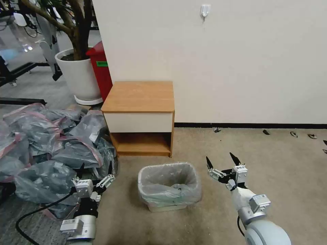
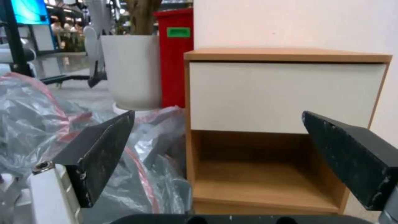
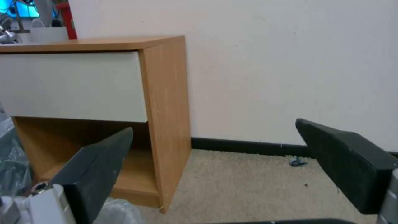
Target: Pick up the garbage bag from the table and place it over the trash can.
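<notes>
Already draped over trash can (image 1: pixel 169 203): garbage bag (image 1: pixel 169 185), mouth upward, long axis left-right, before bench (image 1: pixel 139 97). Left hand (image 1: pixel 95 169), right hand (image 1: pixel 221 161) released, flanking.

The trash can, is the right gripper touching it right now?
Apart. In the head view the right gripper hangs open beside the trash can, with bare carpet between them. The left gripper is open on the other side.

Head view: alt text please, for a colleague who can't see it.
The garbage bag lines the trash can on the carpet before the table. The open left gripper and right gripper flank it; a heap of grey bags lies left.
</notes>
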Tool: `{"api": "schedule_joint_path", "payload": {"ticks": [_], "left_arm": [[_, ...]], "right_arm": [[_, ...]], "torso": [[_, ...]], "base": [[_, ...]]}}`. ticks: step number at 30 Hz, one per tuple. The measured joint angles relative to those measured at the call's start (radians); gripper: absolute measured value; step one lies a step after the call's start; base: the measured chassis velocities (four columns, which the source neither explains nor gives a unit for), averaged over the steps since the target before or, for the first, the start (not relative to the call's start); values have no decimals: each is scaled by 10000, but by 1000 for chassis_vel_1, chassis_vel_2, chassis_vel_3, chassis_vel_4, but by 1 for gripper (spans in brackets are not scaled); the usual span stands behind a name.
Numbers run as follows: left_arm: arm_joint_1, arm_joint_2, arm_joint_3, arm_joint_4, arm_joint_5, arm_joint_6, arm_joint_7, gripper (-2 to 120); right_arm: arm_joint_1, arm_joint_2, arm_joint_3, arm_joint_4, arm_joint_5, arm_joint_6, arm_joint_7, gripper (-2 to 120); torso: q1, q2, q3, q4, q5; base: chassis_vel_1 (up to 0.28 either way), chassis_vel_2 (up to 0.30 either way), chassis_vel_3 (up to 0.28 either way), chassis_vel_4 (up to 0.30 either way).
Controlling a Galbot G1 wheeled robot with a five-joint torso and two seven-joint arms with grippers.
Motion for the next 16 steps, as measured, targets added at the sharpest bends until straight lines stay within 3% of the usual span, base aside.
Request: {"api": "schedule_joint_path", "payload": {"ticks": [16], "left_arm": [[-3, 6, 2, 0, -10, 12, -11, 100]], "right_arm": [[0, -3, 1, 10, -2, 6, 10, 100]], "torso": [[0, 0, 0, 0, 0]], "base": [[0, 0, 0, 0]]}}
